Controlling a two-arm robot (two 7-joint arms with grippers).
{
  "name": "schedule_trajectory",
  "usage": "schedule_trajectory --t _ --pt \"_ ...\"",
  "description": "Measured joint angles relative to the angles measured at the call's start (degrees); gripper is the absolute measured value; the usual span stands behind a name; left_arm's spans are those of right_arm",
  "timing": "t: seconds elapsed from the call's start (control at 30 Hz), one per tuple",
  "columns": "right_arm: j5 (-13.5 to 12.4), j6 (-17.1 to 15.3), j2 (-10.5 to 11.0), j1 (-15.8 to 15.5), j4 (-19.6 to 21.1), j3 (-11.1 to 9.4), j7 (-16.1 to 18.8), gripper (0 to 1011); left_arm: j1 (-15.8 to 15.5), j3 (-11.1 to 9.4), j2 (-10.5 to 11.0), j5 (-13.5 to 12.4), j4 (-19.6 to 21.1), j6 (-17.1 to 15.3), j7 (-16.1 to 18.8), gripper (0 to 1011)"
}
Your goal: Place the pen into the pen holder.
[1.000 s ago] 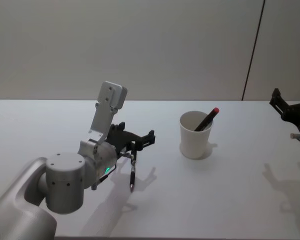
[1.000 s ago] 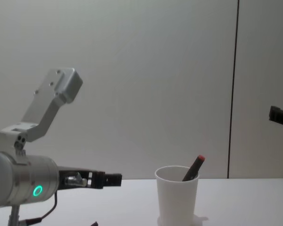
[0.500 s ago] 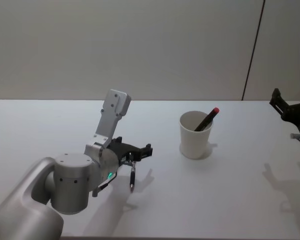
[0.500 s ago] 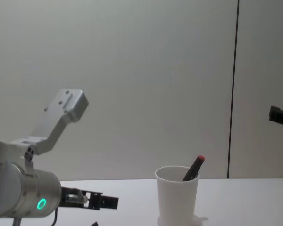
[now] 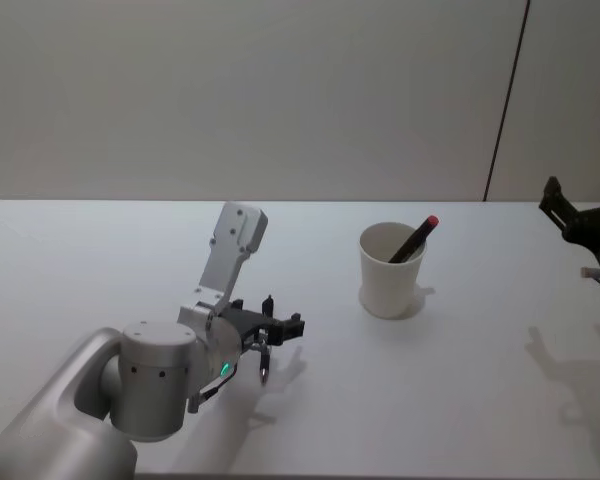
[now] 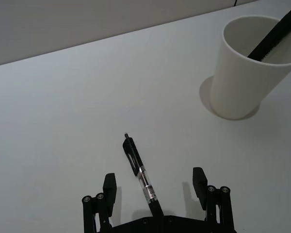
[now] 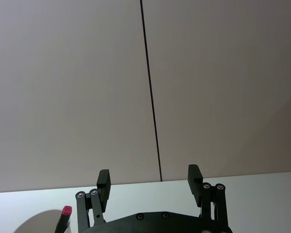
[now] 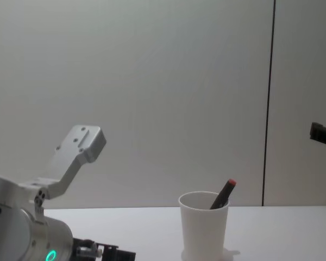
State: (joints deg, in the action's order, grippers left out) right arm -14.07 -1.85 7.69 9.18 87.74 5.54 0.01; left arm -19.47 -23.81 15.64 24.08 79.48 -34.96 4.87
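Black pen (image 6: 135, 162) lies flat on the table (image 6: 63, 97), well apart from the white pen holder (image 6: 242, 82), between the left gripper (image 6: 154, 179)'s spread, empty fingers; an off-centre pinch might roll it away; right gripper (image 7: 149, 174) idles, spread, far right.

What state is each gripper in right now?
Left gripper: open, straddling the pen on the table.
Right gripper: open, empty, parked at the right.
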Motion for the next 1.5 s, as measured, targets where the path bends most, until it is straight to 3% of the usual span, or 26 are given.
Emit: schedule_trajectory --t 0.97,1.5 --pt "0.0 0.0 0.0 0.0 0.0 0.0 0.0 1002 0.2 -0.8 -1.2 -3.3 -4.1 -2.7 0.0 1003" --pt "0.0 0.0 0.0 0.0 0.0 0.0 0.0 1002 -0.1 -0.4 -1.6 -5.1 -6.2 -0.2 -0.1 1003"
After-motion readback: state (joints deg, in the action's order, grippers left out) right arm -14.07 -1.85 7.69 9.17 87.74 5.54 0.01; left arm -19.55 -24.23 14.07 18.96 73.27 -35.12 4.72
